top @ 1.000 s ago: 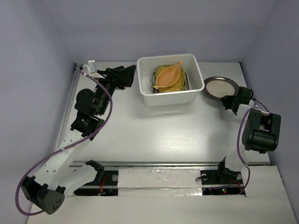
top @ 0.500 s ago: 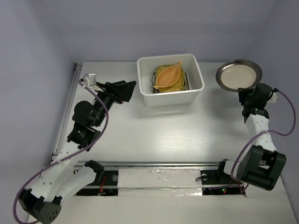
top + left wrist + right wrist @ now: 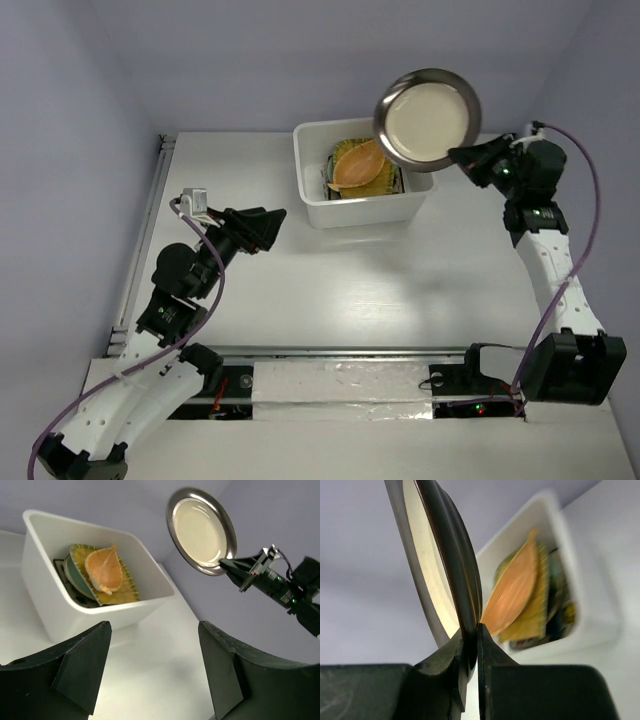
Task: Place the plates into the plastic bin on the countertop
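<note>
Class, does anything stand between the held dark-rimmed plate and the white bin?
Nothing visible does. The right end effector holds the dark-rimmed plate tilted in the air near the open plastic bin. Inside, the orange leaf plate tops the stack.

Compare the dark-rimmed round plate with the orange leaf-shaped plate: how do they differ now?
The dark-rimmed round plate has a beige centre; the orange leaf-shaped plate is pointed and orange. The round one is in the air, pinched at its rim by the right claw; the leaf one lies in the white bin. The round one is steeply tilted; the leaf one lies nearly flat.
</note>
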